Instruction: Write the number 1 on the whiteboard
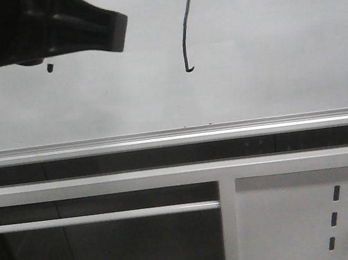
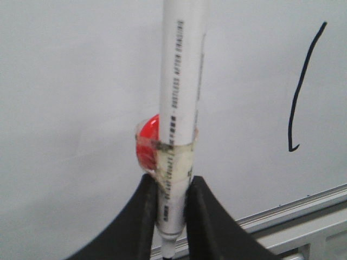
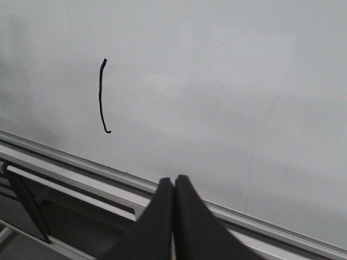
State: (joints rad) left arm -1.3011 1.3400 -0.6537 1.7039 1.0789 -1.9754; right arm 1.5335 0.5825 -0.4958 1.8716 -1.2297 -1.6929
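The number 1 (image 1: 185,36) was already drawn on the whiteboard (image 1: 265,43), so the step in hand was judged to be the withdrawal of the marker (image 2: 181,81); this would best be done by a straight retreat from the board, so that the tip was not dragged across the glossy surface and no stray line was added beside the stroke. The left gripper (image 2: 171,216) was clamped on the marker's lower end, near a red piece taped to the barrel; the right gripper (image 3: 173,206) was pressed together with nothing between its fingers. The numeral was seen as a thin black stroke, nearly vertical, slightly bowed, with a small hook at its foot; it lay above the silver rail (image 1: 174,135), well apart from the left gripper.
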